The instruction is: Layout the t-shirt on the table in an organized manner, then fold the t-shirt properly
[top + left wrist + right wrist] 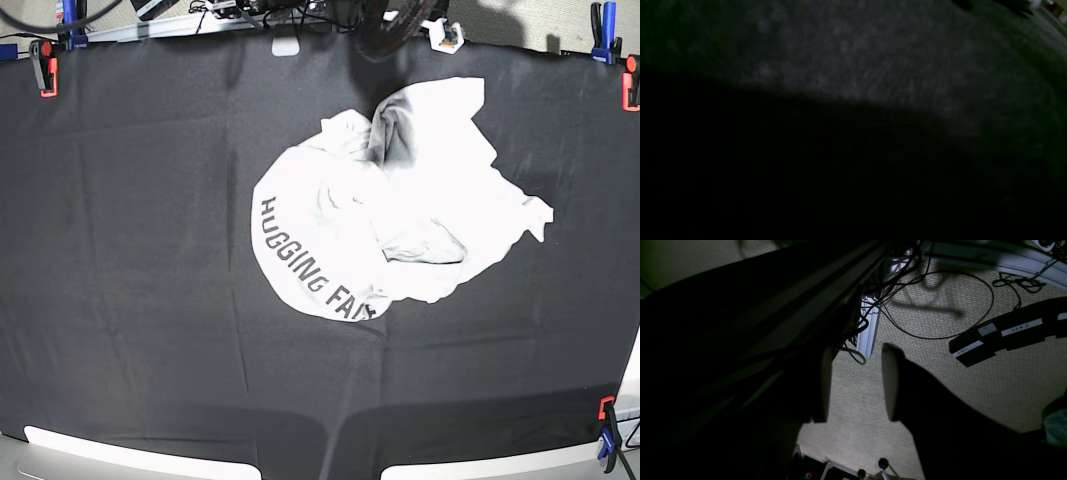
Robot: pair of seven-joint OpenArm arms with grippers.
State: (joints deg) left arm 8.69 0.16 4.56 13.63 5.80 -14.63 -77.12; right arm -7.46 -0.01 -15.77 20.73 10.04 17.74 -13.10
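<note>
crumpled white cotton t-shirt with dark lettering [400, 215] lies bunched mid-right on the black cloth-covered table [130, 250], right gripper [857, 386] parted and empty off-table, left gripper's state unclear; best pinch opposite hem corners, pull flat.

Left wrist view: blurred and almost black; only a grainy grey surface [853, 60] shows, not identifiable. Lettering [310, 275] on the t-shirt [400, 210] breaks off at a fold. The table [130, 250] is cut off at 2 edges in the base view. Only the left arm appears there.
</note>
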